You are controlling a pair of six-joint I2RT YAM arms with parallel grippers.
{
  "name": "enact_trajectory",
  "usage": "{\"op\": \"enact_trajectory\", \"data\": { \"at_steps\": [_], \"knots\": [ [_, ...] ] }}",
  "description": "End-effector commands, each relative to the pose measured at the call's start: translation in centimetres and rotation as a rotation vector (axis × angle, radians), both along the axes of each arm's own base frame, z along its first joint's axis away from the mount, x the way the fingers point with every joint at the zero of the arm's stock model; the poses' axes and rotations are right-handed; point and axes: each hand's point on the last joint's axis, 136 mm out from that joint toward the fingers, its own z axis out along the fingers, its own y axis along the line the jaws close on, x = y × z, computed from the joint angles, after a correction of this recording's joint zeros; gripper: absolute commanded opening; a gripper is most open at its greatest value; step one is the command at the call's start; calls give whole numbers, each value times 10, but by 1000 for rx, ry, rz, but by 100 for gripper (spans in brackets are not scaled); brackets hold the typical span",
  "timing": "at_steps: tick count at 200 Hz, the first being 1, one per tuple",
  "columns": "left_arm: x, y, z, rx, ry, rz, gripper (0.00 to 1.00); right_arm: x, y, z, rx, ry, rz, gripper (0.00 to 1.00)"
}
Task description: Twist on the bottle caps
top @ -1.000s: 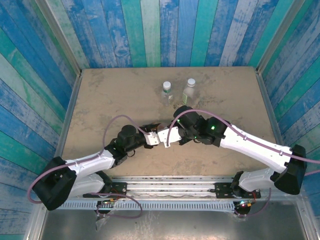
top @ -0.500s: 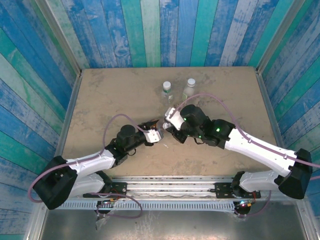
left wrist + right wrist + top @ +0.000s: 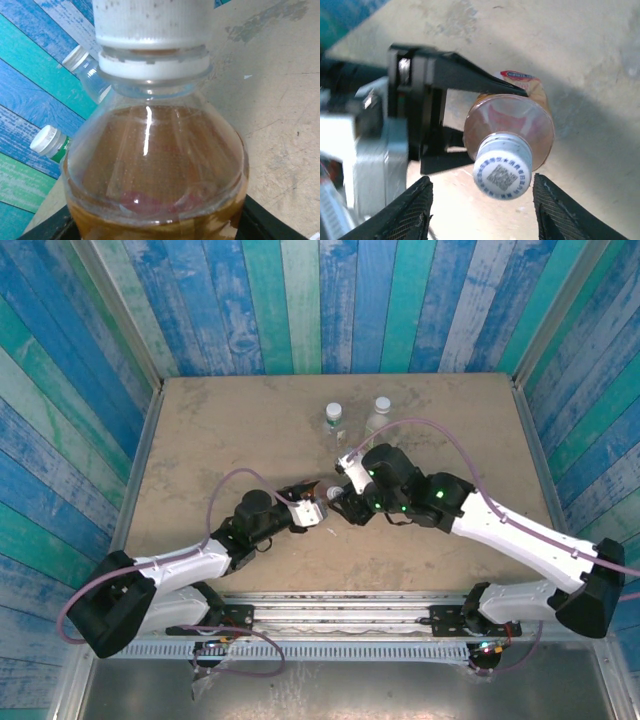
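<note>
right gripper [image 3: 482, 180] spread off cap [image 3: 501, 173], amber bottle [image 3: 155, 170] clamped, two bottles [image 3: 335, 422] [image 3: 379, 417] beyond

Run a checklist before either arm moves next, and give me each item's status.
1. Grip: the amber bottle is clamped in the left gripper: ok.
2. Seating: the white cap sits on that bottle's neck: ok.
3. Tightness: whether the cap is screwed fully down: cannot tell.
4. Release: the right gripper has its jaws open, spread wider than the cap: ok.
5. Others: the rear left bottle and the rear right bottle stand upright with caps on: ok.
</note>
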Motion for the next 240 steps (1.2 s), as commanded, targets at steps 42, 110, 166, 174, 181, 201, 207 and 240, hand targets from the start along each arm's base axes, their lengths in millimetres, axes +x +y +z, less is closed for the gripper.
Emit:
{"op": "enact_trajectory", "data": {
  "at_steps": [42, 110, 166, 174, 181, 201, 207, 240],
  "knots": [
    [-18, -7, -3, 13, 6, -105, 57, -25, -18, 9, -447, -625, 719, 60],
    [-22, -9, -3, 14, 11, -127, 57, -1, -8, -3, -612, -756, 772, 46],
    [-23, -10, -4, 18, 20, -136, 57, 1, 3, -15, -592, -715, 768, 31],
    [-23, -10, -4, 16, 19, -137, 57, 1, 3, -17, -594, -711, 768, 28],
    [-23, -10, -4, 17, 21, -137, 57, 1, 3, -18, -592, -705, 767, 25],
    [-23, -10, -4, 17, 22, -136, 57, -1, 3, -20, -582, -692, 766, 24],
    [-23, -10, -4, 17, 21, -137, 57, -1, 3, -21, -578, -690, 768, 26],
    [-23, -10, -3, 15, 21, -137, 57, -2, 3, -22, -571, -692, 764, 40]
  ]
}}
